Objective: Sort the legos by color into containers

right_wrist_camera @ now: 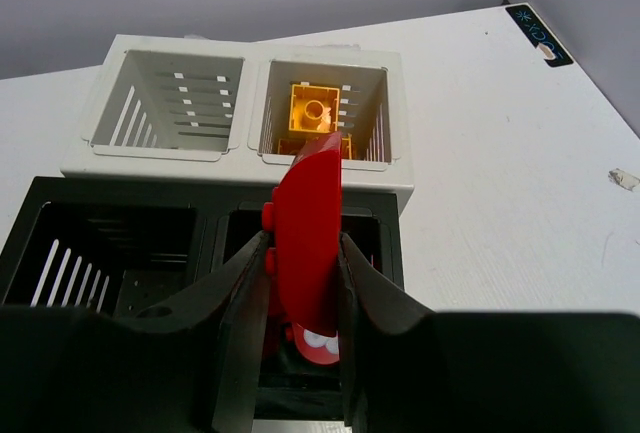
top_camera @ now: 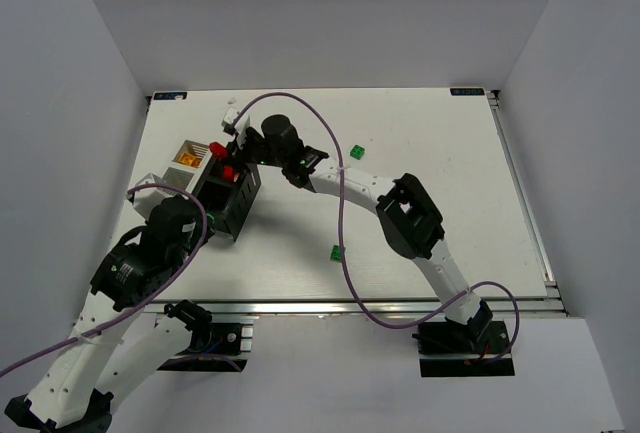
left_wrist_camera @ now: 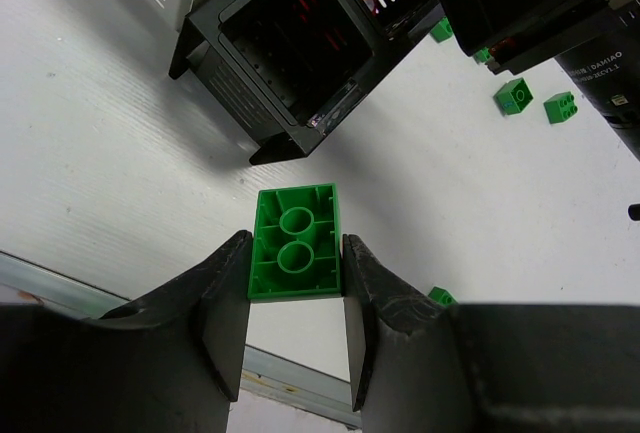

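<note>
On table (top_camera: 440,173), black bin (right_wrist_camera: 100,198) sits touching white bins (right_wrist_camera: 250,53), orange brick (right_wrist_camera: 315,113) inside one white bin. Over black bin, right gripper (right_wrist_camera: 303,253) clamped on red brick (right_wrist_camera: 308,193), on edge; near it, left gripper (left_wrist_camera: 295,283) clamped on green brick (left_wrist_camera: 295,238), hollow underside showing. A few loose bricks (top_camera: 336,251), green, mid-table, well apart from bins.

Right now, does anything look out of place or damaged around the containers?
Nothing looks damaged or spilled. A few green legos lie loose on the table, apart from the containers; they are simply not sorted yet.
</note>
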`<action>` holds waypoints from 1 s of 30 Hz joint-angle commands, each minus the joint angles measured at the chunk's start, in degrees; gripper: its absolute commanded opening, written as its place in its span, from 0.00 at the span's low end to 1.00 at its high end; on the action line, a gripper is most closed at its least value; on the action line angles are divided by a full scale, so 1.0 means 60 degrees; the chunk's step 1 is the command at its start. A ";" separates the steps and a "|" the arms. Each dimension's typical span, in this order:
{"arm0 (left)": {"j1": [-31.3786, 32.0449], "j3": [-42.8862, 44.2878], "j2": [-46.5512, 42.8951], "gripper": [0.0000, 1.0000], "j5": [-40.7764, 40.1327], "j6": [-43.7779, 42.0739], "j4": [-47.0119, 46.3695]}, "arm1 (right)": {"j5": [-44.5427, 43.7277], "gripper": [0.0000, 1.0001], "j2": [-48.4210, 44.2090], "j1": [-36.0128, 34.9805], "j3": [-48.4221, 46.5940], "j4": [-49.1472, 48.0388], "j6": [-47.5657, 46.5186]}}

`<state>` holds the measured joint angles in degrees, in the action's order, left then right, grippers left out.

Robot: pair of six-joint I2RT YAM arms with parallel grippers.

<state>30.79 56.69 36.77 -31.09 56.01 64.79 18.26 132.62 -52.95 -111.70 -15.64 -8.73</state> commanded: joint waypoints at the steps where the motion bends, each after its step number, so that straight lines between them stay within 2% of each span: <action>1: -0.0063 0.0264 0.0008 0.13 -0.0224 0.0362 0.0114 | -0.0070 0.31 -0.0028 -0.0038 -0.0075 -0.0690 0.0079; 9: -0.0063 0.0279 -0.0035 0.13 -0.0180 0.0421 0.0100 | -0.0011 0.44 0.0016 -0.0038 0.0160 -0.0675 -0.0127; 18: -0.0063 0.0235 0.0067 0.13 -0.0106 0.0348 -0.0076 | 0.0091 0.48 -0.0159 0.0006 0.0189 -0.0689 -0.0171; 22: -0.0063 0.0250 0.0579 0.11 0.0069 0.0056 -0.0456 | 0.0646 0.51 -0.0992 0.0240 0.0423 -0.0719 -0.0082; 25: -0.0063 0.0278 0.1164 0.11 0.0216 -0.0324 -0.0836 | 0.2193 0.52 -0.2132 0.0635 0.0875 0.0054 -0.0594; 26: -0.0063 0.0293 0.1325 0.11 0.0187 -0.0413 -0.0925 | 0.2549 0.51 -0.2398 0.0897 0.1066 0.0188 -0.0697; 29: -0.0106 0.0556 0.2014 0.11 0.0187 -0.0851 -0.1175 | 0.3604 0.31 -0.3567 0.1483 0.2117 0.0540 -0.0771; 30: -0.0252 0.0659 0.2465 0.11 0.0332 -0.0998 -0.1248 | 0.3795 0.14 -0.3863 0.1631 0.2383 0.0904 -0.0800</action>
<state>30.33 57.65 48.47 -29.89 53.04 60.34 32.58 118.67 -46.96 -100.22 -12.03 -12.32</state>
